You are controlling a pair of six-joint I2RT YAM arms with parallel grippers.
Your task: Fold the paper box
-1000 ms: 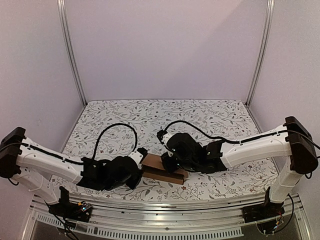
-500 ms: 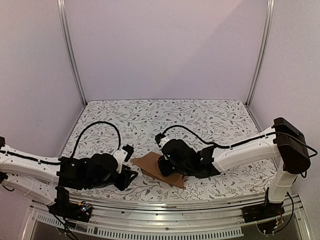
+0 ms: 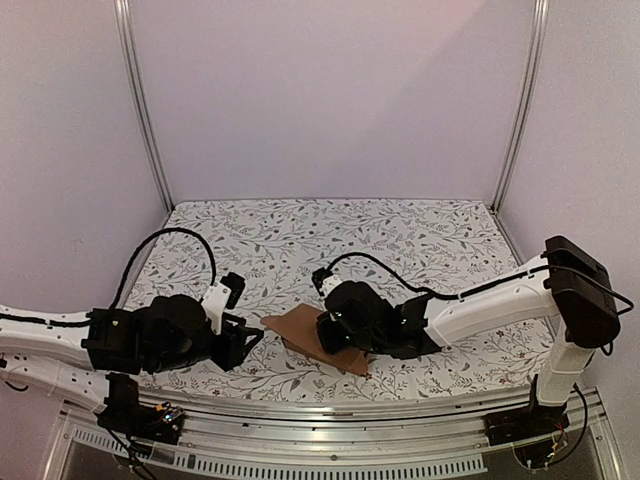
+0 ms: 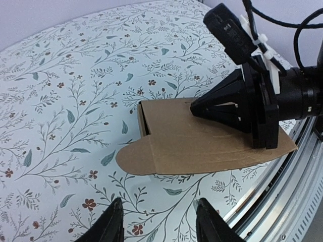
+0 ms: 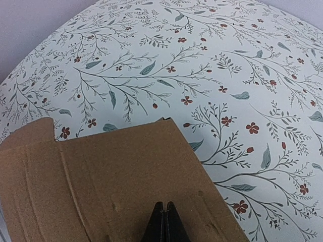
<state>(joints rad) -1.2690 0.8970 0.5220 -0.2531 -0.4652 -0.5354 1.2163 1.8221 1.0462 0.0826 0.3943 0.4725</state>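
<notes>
Right pincer (image 4: 194, 108), pressed together, pins paper box (image 4: 202, 143) to desk (image 4: 75, 101), apparently for folding; left pincer (image 4: 159, 204), spread, empty, at box's 9 o'clock.

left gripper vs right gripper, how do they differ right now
The black left gripper is open and empty; the black right gripper is shut. The left gripper sits clear of the plain brown cardboard paper box; the right gripper's tip rests on it. Both point toward the box.

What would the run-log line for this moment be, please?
box: lying on table | right jaws: shut, tips on box | left jaws: open, empty, apart from box
</notes>
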